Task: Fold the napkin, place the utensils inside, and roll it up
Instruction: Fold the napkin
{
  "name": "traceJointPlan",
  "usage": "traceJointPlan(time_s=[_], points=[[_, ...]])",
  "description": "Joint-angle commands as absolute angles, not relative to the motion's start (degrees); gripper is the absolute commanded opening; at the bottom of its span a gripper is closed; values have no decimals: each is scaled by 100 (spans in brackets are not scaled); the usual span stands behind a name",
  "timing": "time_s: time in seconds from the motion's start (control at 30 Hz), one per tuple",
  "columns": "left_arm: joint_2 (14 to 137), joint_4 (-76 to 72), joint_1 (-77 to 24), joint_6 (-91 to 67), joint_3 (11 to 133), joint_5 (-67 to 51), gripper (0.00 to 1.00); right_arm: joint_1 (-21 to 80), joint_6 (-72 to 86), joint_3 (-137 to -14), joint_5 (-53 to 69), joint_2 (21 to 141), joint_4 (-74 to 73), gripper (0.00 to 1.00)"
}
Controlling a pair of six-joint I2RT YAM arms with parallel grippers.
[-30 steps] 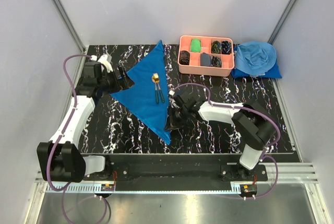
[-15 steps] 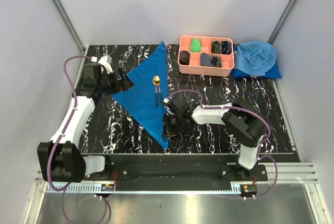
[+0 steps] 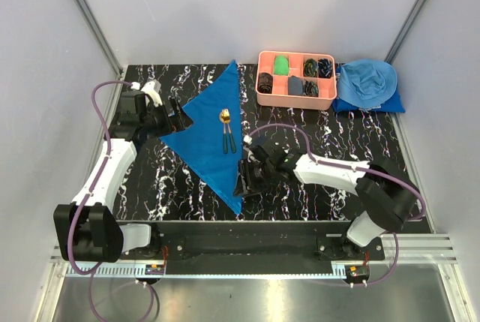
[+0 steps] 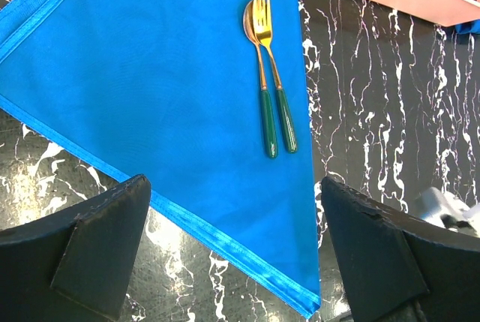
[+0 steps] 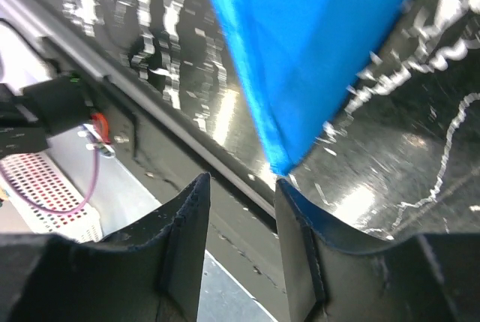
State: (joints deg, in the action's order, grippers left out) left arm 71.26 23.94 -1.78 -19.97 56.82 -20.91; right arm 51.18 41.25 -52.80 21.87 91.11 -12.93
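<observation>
Cloth this thin will be light, limp and apt to slide on the glossy table, so pinch it at a hemmed corner. The napkin lies folded in a triangle left of the table's centre, with the utensils beside its right fold. The left gripper hangs wide open over its left corner. The right gripper, jaws partly apart and empty, sits at the near tip, perhaps touching it.

Cropped, blurred and too small to read

From above, cannot tell whether the right gripper touches the napkin by its near corner. On the left wrist, loses the napkin past the top and left edges; on the right wrist, catches only 1 blurred corner.
</observation>
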Motion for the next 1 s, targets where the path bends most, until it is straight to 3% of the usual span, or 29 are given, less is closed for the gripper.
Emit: traceJointPlan(time_s=[0.0,0.97], points=[[6961,2136,-149,-2039,5678,-2320,99,5186,4315,-5001,2039,9211,-1486,49],[7031,2066,-141,-2101,5669,-2522,99,5317,4359,-5098,2355,10160,-967,41]])
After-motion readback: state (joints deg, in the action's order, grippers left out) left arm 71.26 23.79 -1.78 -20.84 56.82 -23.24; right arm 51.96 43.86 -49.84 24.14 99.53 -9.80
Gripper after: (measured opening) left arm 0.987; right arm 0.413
